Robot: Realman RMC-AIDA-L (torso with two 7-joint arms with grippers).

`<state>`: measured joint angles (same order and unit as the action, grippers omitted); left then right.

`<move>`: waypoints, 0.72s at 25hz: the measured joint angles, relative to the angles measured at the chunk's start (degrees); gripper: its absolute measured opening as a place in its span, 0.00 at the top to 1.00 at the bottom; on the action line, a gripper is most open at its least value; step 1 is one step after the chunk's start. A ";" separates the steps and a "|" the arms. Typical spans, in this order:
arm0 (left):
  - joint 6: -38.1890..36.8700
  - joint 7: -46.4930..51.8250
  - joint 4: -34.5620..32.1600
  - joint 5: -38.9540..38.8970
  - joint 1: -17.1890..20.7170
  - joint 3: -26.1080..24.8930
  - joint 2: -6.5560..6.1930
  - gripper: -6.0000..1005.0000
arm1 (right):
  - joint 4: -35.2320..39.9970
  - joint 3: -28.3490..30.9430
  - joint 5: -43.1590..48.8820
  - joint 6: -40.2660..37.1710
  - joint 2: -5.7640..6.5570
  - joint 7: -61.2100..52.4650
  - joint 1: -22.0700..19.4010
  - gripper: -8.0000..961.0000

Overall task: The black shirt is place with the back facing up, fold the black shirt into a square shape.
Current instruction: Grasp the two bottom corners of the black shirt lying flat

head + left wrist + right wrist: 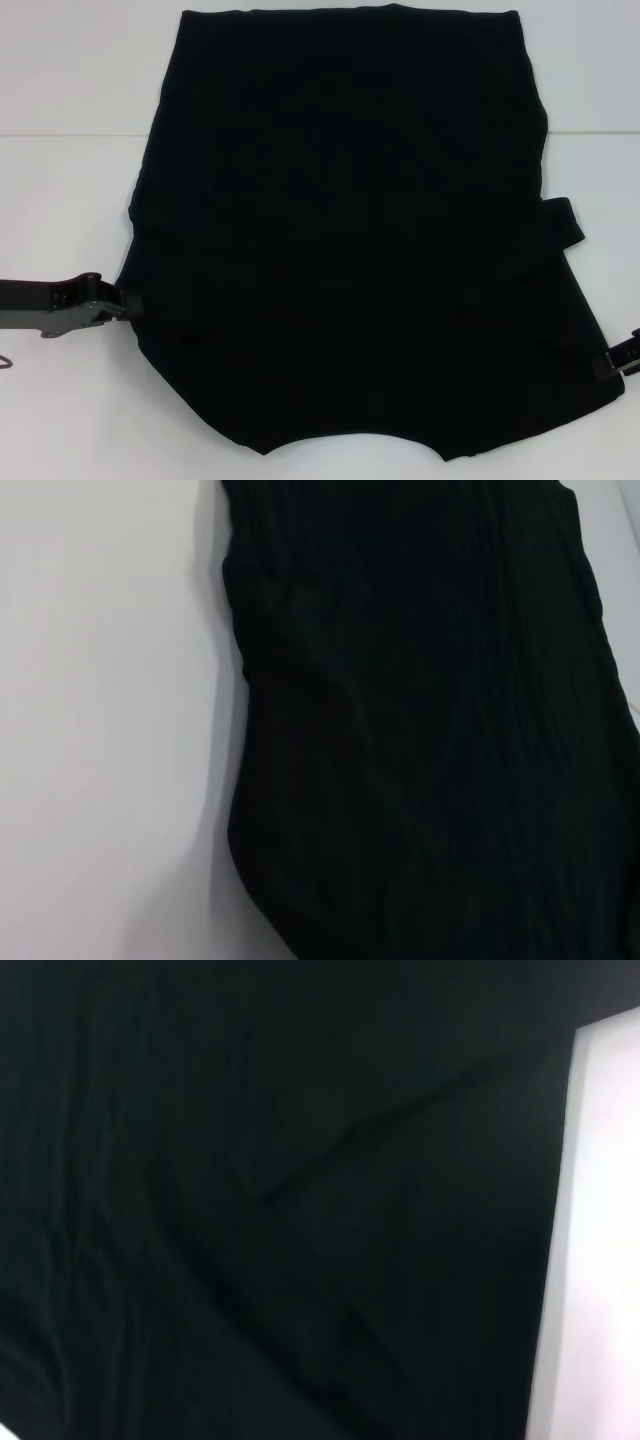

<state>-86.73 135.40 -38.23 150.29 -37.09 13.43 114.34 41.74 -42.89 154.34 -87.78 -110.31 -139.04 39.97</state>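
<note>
Black cloth fills most of the head view: the shirt (345, 230) lies spread flat on a white table (70, 200), plain side up with no lettering showing, its straight hem at the far edge and a curved edge nearest the robot. Both long sides look folded inward, and a small flap of cloth sticks out at the right side about halfway down. The left gripper (128, 302) comes in low from the left and meets the shirt's left edge, near the lower corner; its tips touch or slip under the cloth, and how far the claw is open, or whether it grips the fabric, cannot be told. The right gripper (612, 362) is at the shirt's lower right edge, mostly cut off by the frame, and its opening cannot be told either. The left wrist view shows the shirt's (420, 730) rounded edge against the bare table (100, 730). The right wrist view is nearly all dark, lightly creased cloth (270, 1200), with a strip of table (600, 1240) beside a straight edge.
</note>
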 joint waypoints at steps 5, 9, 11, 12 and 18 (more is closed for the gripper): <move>0.04 0.03 0.00 0.00 0.00 0.01 0.00 0.94 | -0.15 -0.11 0.00 0.44 -0.61 -0.01 0.36 0.49; 0.11 0.04 0.00 0.00 0.00 -0.20 -0.03 0.94 | -0.18 -0.36 0.00 0.44 -1.18 0.00 0.65 0.49; 0.12 0.04 0.00 0.00 0.00 -0.23 -0.04 0.94 | -0.18 -0.76 0.00 0.45 -1.45 -0.02 0.81 0.49; 0.13 0.04 0.00 0.00 0.00 -0.23 -0.05 0.94 | -0.18 -1.06 0.00 0.45 -1.59 -0.11 0.86 0.49; 0.23 0.04 0.00 0.00 -0.08 -0.27 -0.08 0.94 | -0.18 -1.42 -0.26 0.24 -1.96 -0.37 1.05 0.49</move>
<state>-86.49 135.44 -38.23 150.29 -37.18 13.16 114.26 41.56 -44.31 154.08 -87.53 -112.27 -139.41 41.02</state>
